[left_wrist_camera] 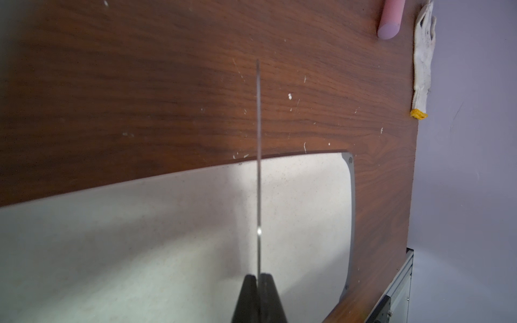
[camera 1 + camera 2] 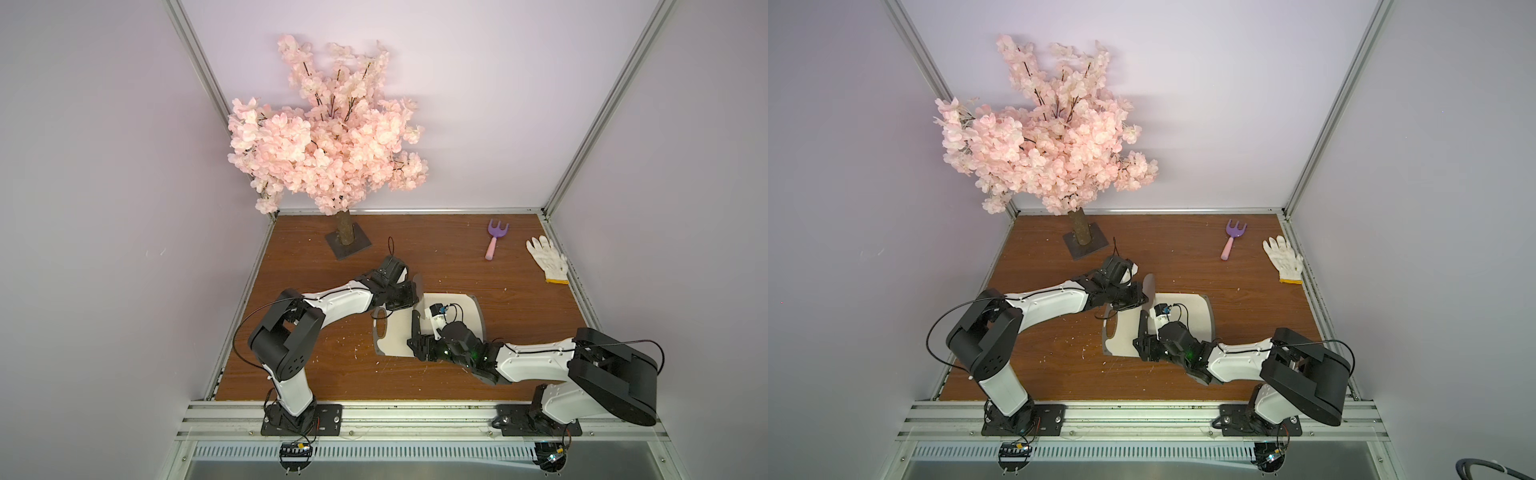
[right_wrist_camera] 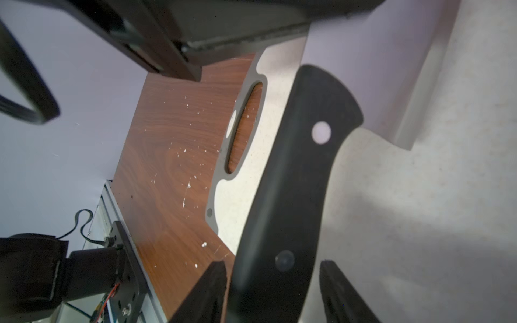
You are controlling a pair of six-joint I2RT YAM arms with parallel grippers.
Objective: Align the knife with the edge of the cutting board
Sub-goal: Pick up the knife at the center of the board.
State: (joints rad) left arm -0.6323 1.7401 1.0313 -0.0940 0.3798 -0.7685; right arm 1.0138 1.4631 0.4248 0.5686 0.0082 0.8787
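right wrist view: the knife (image 3: 293, 181) fills the middle, its black two-rivet handle running between the fingers of the right gripper (image 3: 273, 264). the jaws stand partly apart around the handle. one finger (image 3: 212, 290) sits close against its edge, while the other shows a clear gap, so the handle is straddled, not pinched. beyond the handle the broad blade mirrors the lilac wall, and black parts of the left arm hang over it.

left wrist view: the left gripper (image 1: 258, 278) is clamped tight on the blade, which shows edge-on as a thin line running out from between its two fingers. the blade stands on edge over the board (image 1: 167, 223) and reaches past the board's far long rim, above the table (image 1: 140, 98).

in both top views the board lies flat in the middle of the table between the two arms, with its oval hole end toward the left arm. the knife runs crosswise over it, just beside the hole. the blade tip pokes out past the far rim and the handle points toward the near rim. it is not lined up with a long edge. i cannot tell whether any part of the knife touches the board.

well apart, near the far right corner, lie a fork (image 2: 494, 239) and a glove (image 2: 547, 259). a pink tree (image 2: 328, 137) stands at the far left.
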